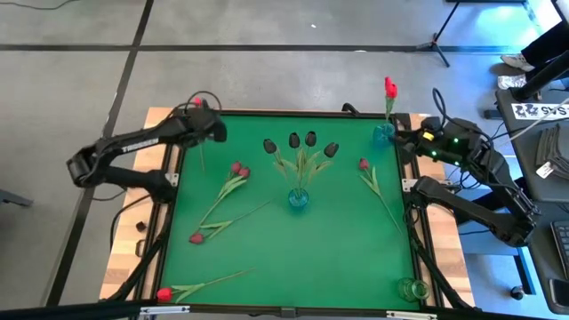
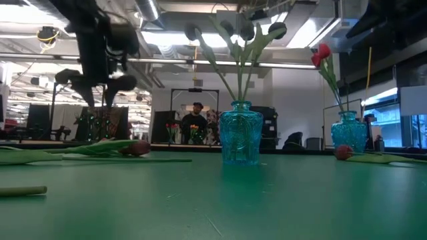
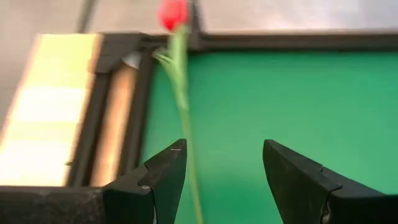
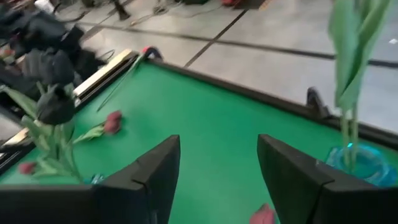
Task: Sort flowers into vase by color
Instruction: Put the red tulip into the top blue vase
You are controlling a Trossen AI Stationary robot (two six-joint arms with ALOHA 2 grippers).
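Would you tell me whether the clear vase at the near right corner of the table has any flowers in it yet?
Empty. In the high view the clear vase shows no stems or heads.

Four near-black tulips [image 1: 300, 142] are held upright in the blue glass vase [image 1: 298, 198] at the middle of the surface [image 1: 338, 258], well apart from both claws and between them. Two red tulips are stood in a second blue vase [image 1: 383, 133], just beside the right claw [image 1: 411, 142]. A dusky pink tulip [image 1: 364, 164] is laid flat near that claw. A pair of pink-maroon tulips [image 1: 238, 168] is laid near the left claw [image 1: 216, 130], a red tulip [image 3: 172, 14] is seen ahead of it, and a further pink-maroon one and a bright red tulip [image 1: 164, 293] are laid well apart from it.
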